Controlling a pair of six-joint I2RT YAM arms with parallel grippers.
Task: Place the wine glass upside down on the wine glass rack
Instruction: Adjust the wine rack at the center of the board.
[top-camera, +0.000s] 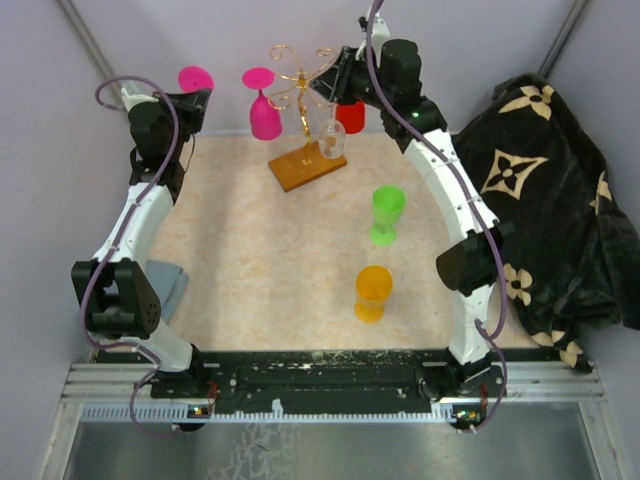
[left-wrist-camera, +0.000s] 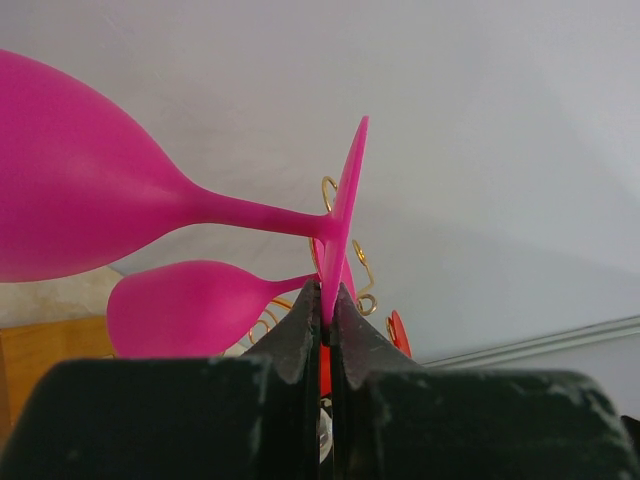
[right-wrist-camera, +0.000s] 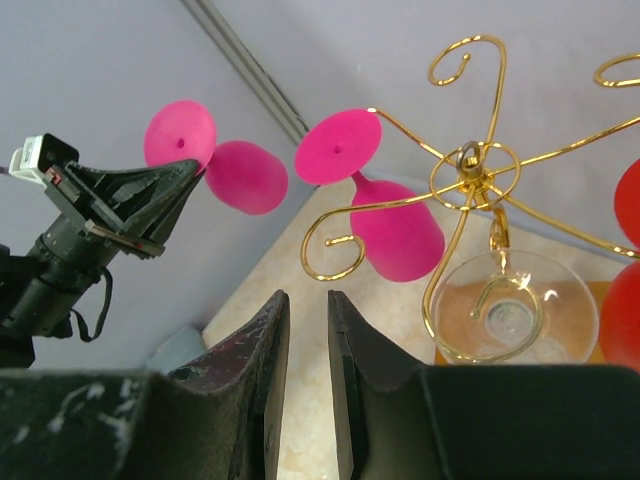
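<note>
One pink glass (left-wrist-camera: 90, 200) is hanging midair left of the rack (top-camera: 300, 85), left jaws clamping its thin foot rim; it's looking light, stiff, slick, so a stem hold is seeming surer; right jaws sitting narrow, empty.

Beige table (top-camera: 250, 270) with rack (top-camera: 305, 167), green glass (top-camera: 387, 213), orange glass (top-camera: 373, 292)

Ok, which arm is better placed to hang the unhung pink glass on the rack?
Left. The left gripper pinches the pink wine glass by its foot near the wine glass rack. The right gripper sits by the rack, jaws apart, empty.
</note>
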